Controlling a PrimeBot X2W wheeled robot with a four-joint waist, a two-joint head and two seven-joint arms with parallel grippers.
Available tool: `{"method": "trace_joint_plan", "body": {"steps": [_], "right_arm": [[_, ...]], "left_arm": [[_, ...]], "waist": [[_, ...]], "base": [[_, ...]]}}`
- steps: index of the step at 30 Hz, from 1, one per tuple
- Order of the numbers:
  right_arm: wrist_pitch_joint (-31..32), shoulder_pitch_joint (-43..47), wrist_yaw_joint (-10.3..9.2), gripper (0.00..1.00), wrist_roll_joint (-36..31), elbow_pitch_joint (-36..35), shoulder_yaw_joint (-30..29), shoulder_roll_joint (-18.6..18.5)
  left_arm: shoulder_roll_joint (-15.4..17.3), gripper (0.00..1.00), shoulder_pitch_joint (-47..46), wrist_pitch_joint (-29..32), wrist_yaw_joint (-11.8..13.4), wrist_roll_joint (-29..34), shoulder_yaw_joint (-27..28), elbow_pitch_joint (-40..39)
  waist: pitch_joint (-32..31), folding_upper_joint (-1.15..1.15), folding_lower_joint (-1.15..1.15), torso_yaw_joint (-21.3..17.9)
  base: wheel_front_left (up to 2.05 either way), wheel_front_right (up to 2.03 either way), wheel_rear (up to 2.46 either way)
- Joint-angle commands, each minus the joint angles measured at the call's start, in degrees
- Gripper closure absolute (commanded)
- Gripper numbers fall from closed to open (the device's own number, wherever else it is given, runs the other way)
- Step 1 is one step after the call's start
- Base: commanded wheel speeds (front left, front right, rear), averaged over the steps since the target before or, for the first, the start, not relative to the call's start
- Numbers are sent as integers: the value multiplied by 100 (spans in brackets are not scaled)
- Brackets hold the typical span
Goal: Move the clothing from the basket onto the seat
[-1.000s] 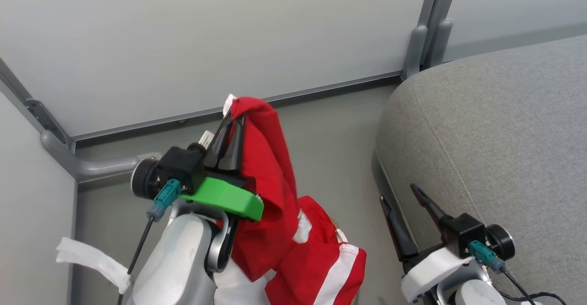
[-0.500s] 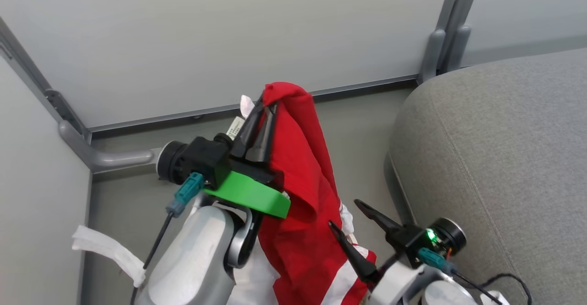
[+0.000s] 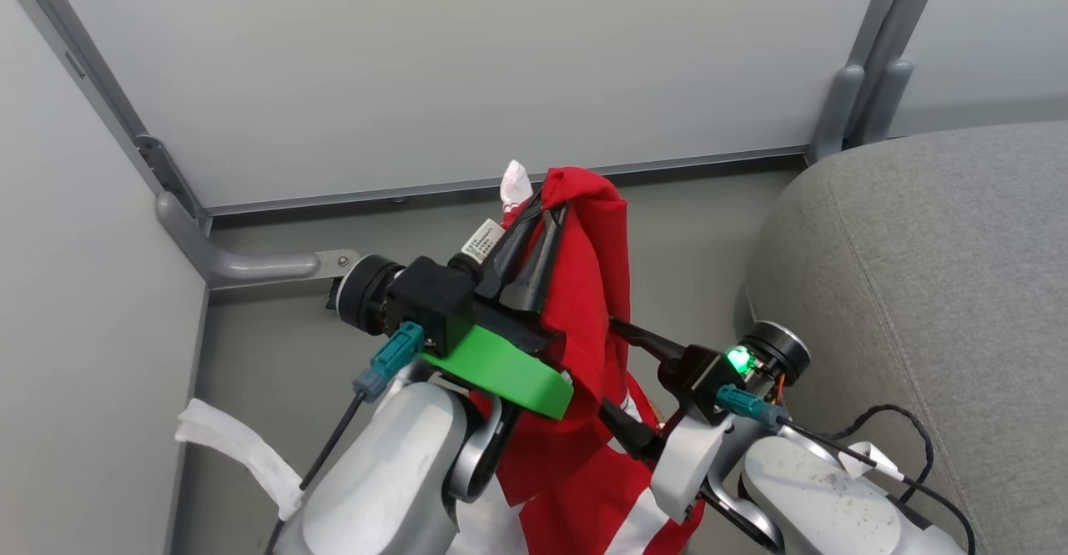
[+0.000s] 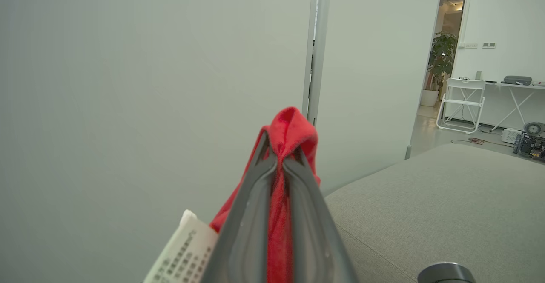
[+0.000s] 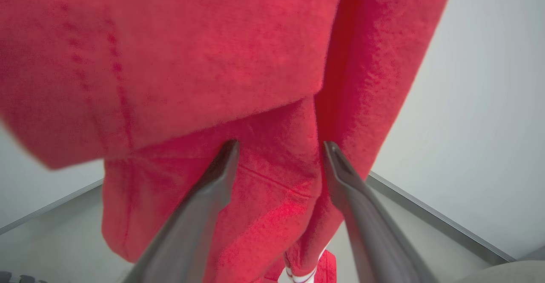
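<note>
1. Left gripper (image 3: 552, 209) points up and away, its fingers pressed together on the clothing (image 3: 594, 288).
2. Right gripper (image 3: 607, 365) aims leftward, fingers spread wide.
3. Left forearm (image 3: 392, 480) and right forearm (image 3: 809, 505) rise from below.

— What kind of premises is this?
— An office or lab floor, with one corner screened off as a test bay. Pale partition panels (image 4: 127, 83) are set in grey metal posts (image 4: 313, 49) and braced by a metal foot (image 3: 242, 264) on a smooth grey floor (image 3: 267, 363).
— And past the screens?
— An open white room with a potted plant (image 4: 440, 57), a white folding chair (image 4: 462, 104), a trestle table (image 4: 517, 88), wall switches (image 4: 479, 45) and loose gear (image 4: 528, 140) with a cable on the ground.
— Anything domestic?
— One grey sofa seat (image 4: 447, 198), close by the partition.
</note>
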Motion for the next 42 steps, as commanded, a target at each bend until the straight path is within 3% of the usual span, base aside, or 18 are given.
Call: {"method": "trace_joint_plan", "body": {"steps": [1, 11, 12, 13, 15, 16, 34, 35, 36, 42], "right_arm": [[-30, -90, -6, 0, 54, 42, 41, -24], [-30, -200, -6, 0, 208, 364, 280, 115], [-30, -202, -6, 4, 236, 407, 290, 153], [-29, -189, -6, 41, 267, 457, 293, 185], [-30, -177, -6, 92, 337, 519, 344, 245], [-30, -174, -6, 100, 356, 552, 370, 260], [-30, -56, -6, 100, 541, 463, 425, 257], [-30, -45, -6, 100, 538, 432, 399, 254], [-29, -25, -6, 100, 543, 401, 363, 252], [-30, 182, -6, 100, 466, 112, 99, 211]], "left_arm": [[10, 100, -111, 1, -9, -45, -47, -30], [10, 100, -165, 1, 40, -178, -353, -73], [10, 100, -172, 1, 42, -185, -367, -76], [10, 100, -181, 1, 54, -195, -374, -79], [10, 100, -210, 1, 64, -204, -386, -83], [10, 100, -220, 1, 78, -207, -394, -82], [11, 100, -121, 1, 135, -143, -239, 36], [11, 68, -75, 1, 141, -171, -230, 77], [12, 0, -49, 1, 159, -176, -203, 107], [10, 0, 87, 2, 121, -7, -9, 369]], "waist": [[-11, 0, 0, 70], [-11, 0, 0, 234], [-4, 0, 0, 241], [1, 0, 0, 244], [16, 0, 0, 244], [23, 0, 0, 241], [49, 0, 0, 76], [55, 0, 0, 61], [59, 0, 0, 41], [77, 0, 0, -271]], "base": [[0, 0, 0], [0, 0, 0], [0, 0, 0], [0, 0, 0], [0, 0, 0], [0, 0, 0], [0, 0, 0], [0, 0, 0], [0, 0, 0], [0, 0, 0]]}}
